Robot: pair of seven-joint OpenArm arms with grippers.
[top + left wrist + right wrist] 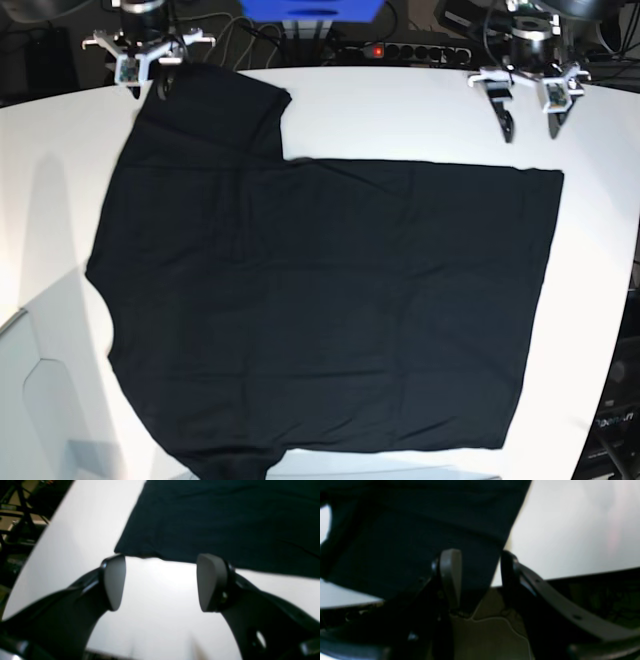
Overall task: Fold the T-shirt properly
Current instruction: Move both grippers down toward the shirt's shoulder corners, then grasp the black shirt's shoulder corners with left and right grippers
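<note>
Behind the white worktop [420,110] sit a blue box [310,10] and a power strip [410,50] with cables, none of them lying on the cloth. Spread flat, the black T-shirt [320,300] covers most of the worktop, its long axis running across the base view, with the sleeves toward that view's left and the straight hem toward its right. Its far hem corner lies just ahead of the left tool [160,582], which is part-open and empty, while the right tool [480,580] is part-open with the far sleeve's edge between its jaws, though whether they touch it I cannot tell.
</note>
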